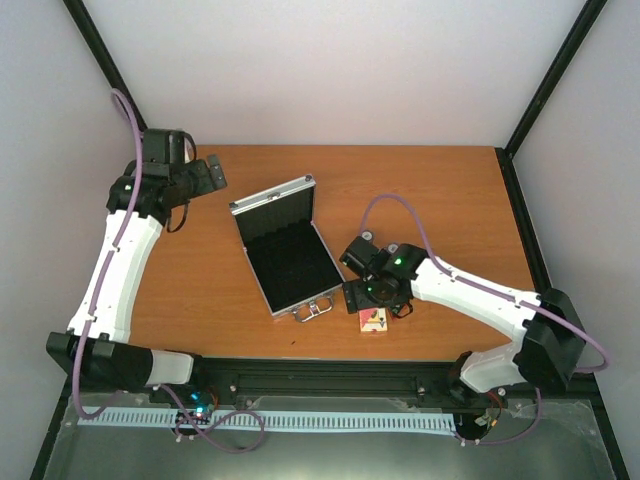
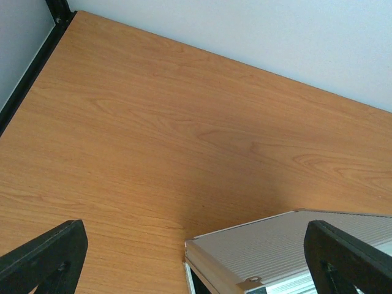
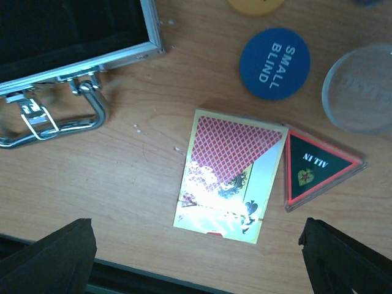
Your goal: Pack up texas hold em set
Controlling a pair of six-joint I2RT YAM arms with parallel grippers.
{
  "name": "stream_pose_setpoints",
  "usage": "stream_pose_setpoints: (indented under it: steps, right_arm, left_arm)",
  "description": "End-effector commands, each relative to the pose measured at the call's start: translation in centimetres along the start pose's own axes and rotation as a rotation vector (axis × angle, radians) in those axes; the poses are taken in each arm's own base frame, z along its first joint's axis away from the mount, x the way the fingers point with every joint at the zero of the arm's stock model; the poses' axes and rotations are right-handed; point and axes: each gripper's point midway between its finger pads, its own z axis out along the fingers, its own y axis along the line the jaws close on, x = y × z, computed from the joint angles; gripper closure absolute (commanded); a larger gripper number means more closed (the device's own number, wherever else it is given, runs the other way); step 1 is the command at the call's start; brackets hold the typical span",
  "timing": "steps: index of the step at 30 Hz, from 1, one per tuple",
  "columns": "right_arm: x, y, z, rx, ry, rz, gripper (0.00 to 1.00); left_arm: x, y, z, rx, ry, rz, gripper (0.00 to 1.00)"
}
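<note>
Zero pieces packed so far, judging by the bare black lining.

Top view: case [image 1: 290,262] sits open mid-table [image 1: 450,200], lid up on its far-left side, handle [image 1: 313,310] toward the near edge. Long axis looks to run far-left to near-right, hard to be sure. Left gripper [image 1: 205,178] hangs at the far-left, apart from the lid. Right gripper [image 1: 368,300] hovers just right of the handle, above the card deck [image 1: 375,320].

Left wrist: left gripper [image 2: 196,260] spread wide, holding nothing. Bare table [image 2: 153,122] and the ribbed silver lid corner [image 2: 275,245] below.

Right wrist: right gripper [image 3: 199,260] spread wide, empty, straddling the card deck [image 3: 229,174]. The deck lies flat, long axis up-down in view, slightly tilted. Triangular button [image 3: 318,168] sits just beside the deck's right edge, apex pointing away from it. Blue disc [image 3: 274,63], clear disc [image 3: 358,89] and orange disc [image 3: 256,5] lie beyond on the table. Handle [image 3: 61,119] and case corner [image 3: 73,30] at upper left.

Two chip stacks visible. Left to do: deck, button, discs and chips in, then close the lid. Deck looks like the next pick.
</note>
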Motion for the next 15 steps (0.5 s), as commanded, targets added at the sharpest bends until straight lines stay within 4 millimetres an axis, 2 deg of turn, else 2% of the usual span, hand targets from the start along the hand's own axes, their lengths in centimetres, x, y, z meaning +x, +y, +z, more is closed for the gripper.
stream_pose_setpoints:
  steps: [1, 15]
  right_arm:
    - [1.1, -0.3, 1.8, 0.039, 0.059, 0.053, 0.06]
    - [4.0, -0.6, 6.2, 0.016, 0.182, 0.046, 0.07]
  left_arm:
    - [-0.2, 0.1, -1.3, 0.007, -0.035, -0.017, 0.0]
    - [2.2, 0.5, 0.3, 0.001, 0.033, -0.005, 0.0]
